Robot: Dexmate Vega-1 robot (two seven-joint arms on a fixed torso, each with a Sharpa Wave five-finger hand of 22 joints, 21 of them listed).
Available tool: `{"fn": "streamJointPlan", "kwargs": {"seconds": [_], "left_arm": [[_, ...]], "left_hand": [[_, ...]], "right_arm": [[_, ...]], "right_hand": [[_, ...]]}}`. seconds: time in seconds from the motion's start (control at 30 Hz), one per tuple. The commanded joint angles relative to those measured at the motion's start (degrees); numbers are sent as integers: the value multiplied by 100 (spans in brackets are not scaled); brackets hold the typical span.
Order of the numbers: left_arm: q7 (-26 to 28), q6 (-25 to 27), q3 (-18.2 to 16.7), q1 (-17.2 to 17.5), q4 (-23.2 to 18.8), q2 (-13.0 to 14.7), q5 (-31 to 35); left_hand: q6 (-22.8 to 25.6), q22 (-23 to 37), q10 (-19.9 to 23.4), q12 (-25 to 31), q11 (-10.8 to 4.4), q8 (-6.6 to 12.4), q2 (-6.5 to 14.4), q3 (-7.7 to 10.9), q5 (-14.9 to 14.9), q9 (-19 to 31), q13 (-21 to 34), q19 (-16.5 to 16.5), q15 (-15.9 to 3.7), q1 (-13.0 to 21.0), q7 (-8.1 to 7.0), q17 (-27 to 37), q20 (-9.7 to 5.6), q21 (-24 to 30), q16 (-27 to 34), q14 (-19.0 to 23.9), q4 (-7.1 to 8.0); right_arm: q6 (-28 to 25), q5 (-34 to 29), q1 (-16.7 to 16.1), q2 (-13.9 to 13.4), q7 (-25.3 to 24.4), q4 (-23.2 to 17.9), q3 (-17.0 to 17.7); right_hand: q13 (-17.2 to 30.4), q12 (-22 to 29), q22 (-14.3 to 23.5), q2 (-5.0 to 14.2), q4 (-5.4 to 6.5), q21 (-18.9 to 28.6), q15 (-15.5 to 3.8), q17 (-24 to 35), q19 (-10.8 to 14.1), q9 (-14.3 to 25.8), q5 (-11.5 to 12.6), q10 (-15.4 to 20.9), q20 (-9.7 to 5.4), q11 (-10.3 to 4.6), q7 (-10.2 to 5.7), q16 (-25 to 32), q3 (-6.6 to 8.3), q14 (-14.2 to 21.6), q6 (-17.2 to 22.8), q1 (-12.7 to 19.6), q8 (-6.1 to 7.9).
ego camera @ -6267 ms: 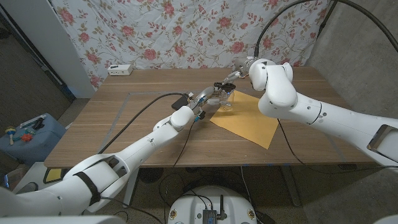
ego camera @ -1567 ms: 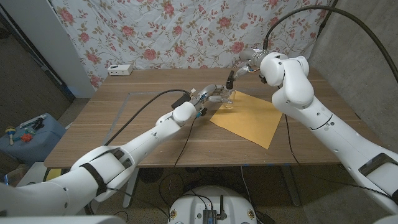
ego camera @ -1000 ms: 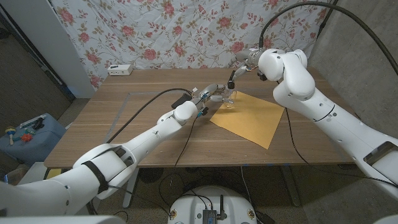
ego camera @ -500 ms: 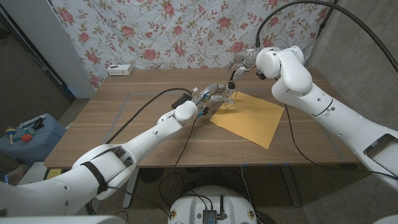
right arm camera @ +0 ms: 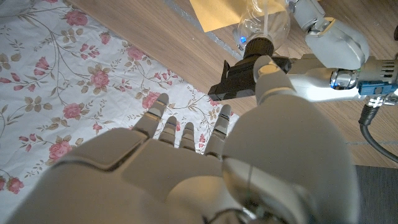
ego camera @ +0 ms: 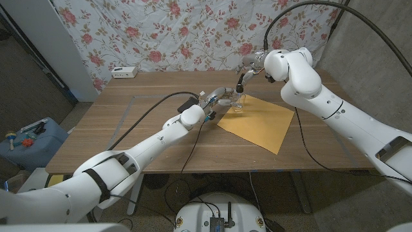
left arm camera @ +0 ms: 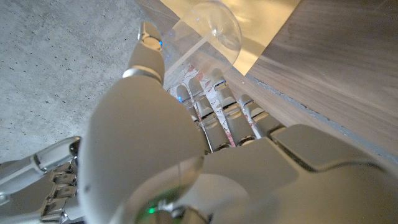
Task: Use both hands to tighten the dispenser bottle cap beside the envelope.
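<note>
In the head view, the clear dispenser bottle (ego camera: 237, 103) is standing upright on the wooden table (ego camera: 148, 129), at the far corner of the yellow envelope (ego camera: 257, 121) that is lying flat on the table. The left hand (ego camera: 217, 98) is reaching in from the near left, its fingers wrapping around the bottle's body and gripping it. The right hand (ego camera: 248, 72) is hanging just above the bottle, and its fingers are open near the black pump cap (ego camera: 239, 84) on top. A white power strip (ego camera: 124, 72) is sitting near the far left edge of the table, in front of the floral cloth (ego camera: 193, 35). In the left wrist view, the left hand (left arm camera: 186, 118) is showing its palm side, with the fingers (left arm camera: 217, 109) curling against the clear bottle (left arm camera: 208, 28), whose rounded base is meeting the envelope (left arm camera: 261, 28). In the right wrist view, the right hand (right arm camera: 205, 149) is open near the black cap (right arm camera: 245, 74), the bottle (right arm camera: 264, 25) is sitting beyond it, and the left hand (right arm camera: 336, 43) is clasping the bottle's side.
</note>
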Motion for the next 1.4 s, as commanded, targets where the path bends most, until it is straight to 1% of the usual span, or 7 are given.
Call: {"fn": "streamJointPlan", "kwargs": {"seconds": [0.03,0.1,0.33,0.7,0.9,1.17,1.4], "left_arm": [[-10,0,1,-22,33,-13,0],[-10,1,-4,-21,36,-16,-9],[4,-17,-6,-30,69,-23,-7],[31,-66,-14,-44,119,-35,-5],[40,-41,-29,-27,63,0,-6],[29,-94,-31,-40,114,-15,-15],[52,-94,-35,-20,93,-10,-11]], "left_hand": [[894,12,463,40,-98,35,718,558,44,22,1385,51,-455,-557,224,17,-267,-12,53,75,512],[895,12,478,46,-99,35,720,561,45,22,1386,51,-456,-559,221,13,-274,-12,46,69,514],[885,12,456,39,-98,29,717,561,44,22,1391,49,-451,-558,218,14,-254,-13,47,69,512],[895,12,455,39,-96,31,725,562,44,23,1393,48,-455,-560,224,18,-252,-12,47,60,515],[886,12,478,49,-110,26,721,561,45,23,1396,49,-452,-557,228,17,-253,-12,48,64,511],[885,12,467,39,-81,24,715,561,44,23,1388,51,-450,-561,215,14,-250,-11,48,68,511],[889,12,477,43,-92,24,717,561,43,23,1390,53,-451,-565,212,15,-247,-11,47,66,514]], "right_arm": [[-51,128,14,-23,-59,62,-5],[-63,158,26,-27,-47,69,-7],[-141,164,58,-23,-48,93,-62],[-368,197,-18,22,-206,93,-87],[-476,200,-52,58,-340,90,-127],[-643,149,-33,113,-416,105,-216],[-892,-50,-7,158,-313,71,-314]], "right_hand": [[17,57,19,-7,41,20,2,19,-6,17,19,1,-20,-6,14,46,8,-17,106,1,55],[17,64,18,-12,60,26,-2,19,6,23,17,10,-32,5,19,50,-6,-21,149,-32,76],[15,85,14,-55,136,57,-29,20,101,38,8,25,-243,7,19,79,-88,-9,368,-194,174],[12,123,5,-112,202,87,-186,24,278,50,14,118,-470,54,25,134,-187,97,687,-385,304],[10,161,1,-104,242,103,-272,35,422,69,27,252,-580,94,24,172,-228,186,949,-495,416],[9,184,-2,-91,280,111,-322,44,540,66,26,363,-660,102,35,200,-267,264,1156,-596,496],[8,201,-2,-80,310,104,-295,50,590,63,20,452,-628,124,77,229,-299,348,1205,-676,512]]}}
